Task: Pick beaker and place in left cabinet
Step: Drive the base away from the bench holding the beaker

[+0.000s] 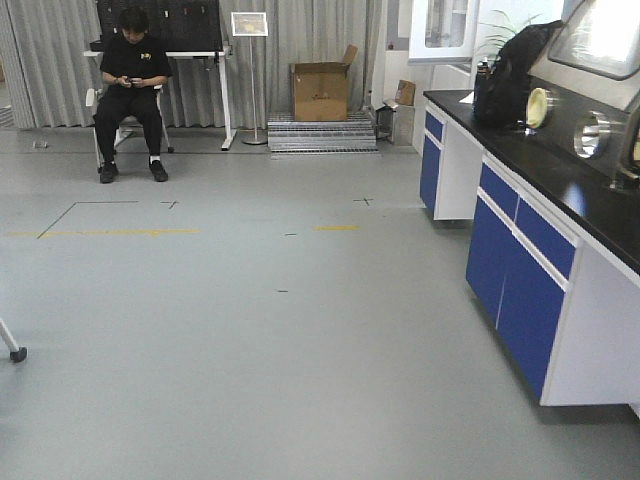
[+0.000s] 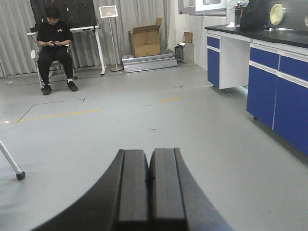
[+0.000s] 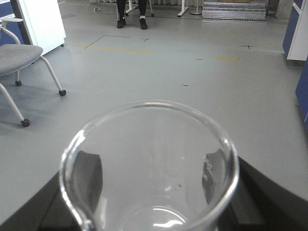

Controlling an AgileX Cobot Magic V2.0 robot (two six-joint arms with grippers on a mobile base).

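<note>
Two right fingers (image 3: 255, 192) clamp the beaker (image 3: 149, 163), mouth facing up; left fingers (image 2: 132, 187) together.

Showed a clear colourless beaker (image 3: 153, 161), a pale grey floor (image 1: 250, 340) crossed by yellow tape lines (image 1: 110, 233), blue-fronted counter units (image 1: 525, 290) under a black countertop (image 1: 575, 185), a brown cardboard box (image 1: 320, 92), possibly grey pleated curtains (image 1: 55, 50).

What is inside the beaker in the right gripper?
It looks empty: no liquid shows. Through the beaker glass only the right gripper fingers and grey floor appear. Its bottom is partly out of frame.
</note>
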